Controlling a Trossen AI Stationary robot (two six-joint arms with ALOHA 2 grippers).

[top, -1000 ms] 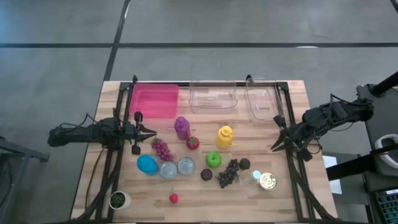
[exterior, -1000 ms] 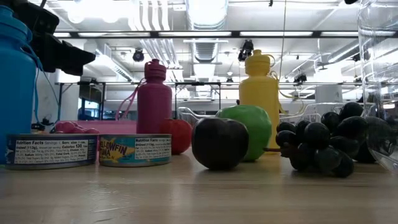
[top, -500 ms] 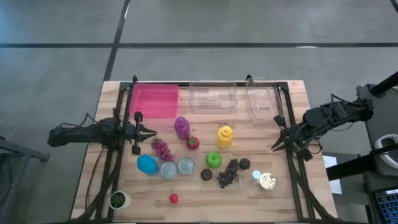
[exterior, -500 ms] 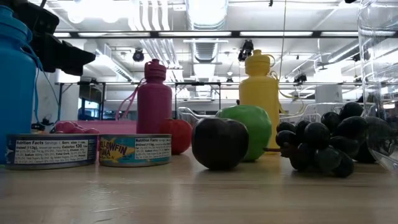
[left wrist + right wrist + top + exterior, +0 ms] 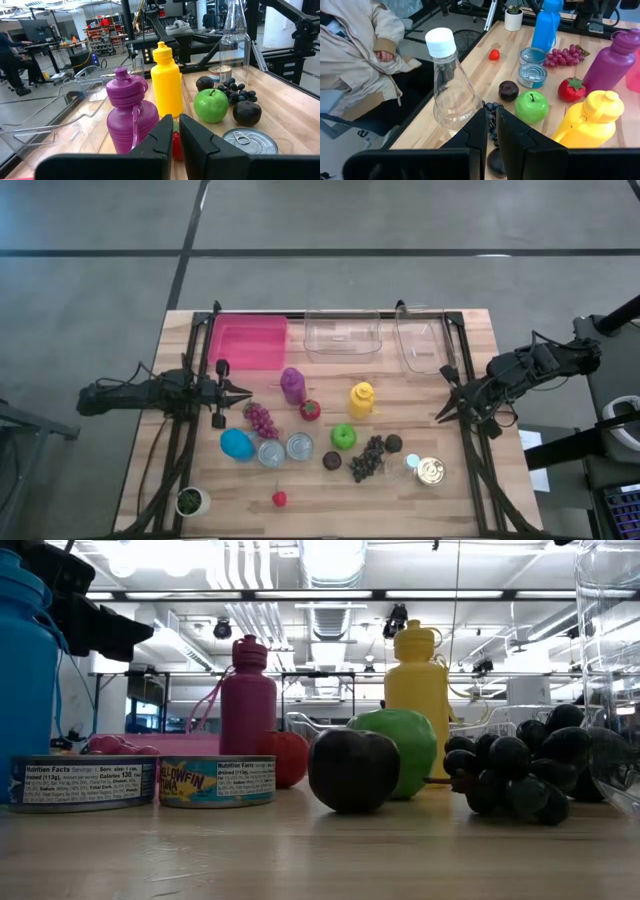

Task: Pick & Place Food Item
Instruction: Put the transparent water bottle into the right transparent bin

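Judging by look, green apple (image 5: 343, 436) mid-tabletop (image 5: 460, 510) seems light, rigid, slick-skinned, best pinched across its widest girth; left hand (image 5: 245, 391) and right hand (image 5: 440, 415) both pressed together, empty.

Three bottles stand on the table: a purple one (image 5: 292, 384), a yellow one (image 5: 361, 400) and a blue one (image 5: 236, 444). There is one clear flask (image 5: 451, 82) with a white cap.

Three tins: two (image 5: 271, 453) (image 5: 300, 446) side by side, and a third (image 5: 431, 471) apart.

Two grape bunches: one red (image 5: 260, 419), one dark (image 5: 368, 457). One green apple (image 5: 343, 436), two plums (image 5: 332, 461) (image 5: 394, 443), one strawberry (image 5: 310, 409) and one small red fruit (image 5: 279, 499).

Three bins: one pink (image 5: 248, 343), two clear (image 5: 343, 333) (image 5: 423, 340). One small potted plant (image 5: 190, 501).
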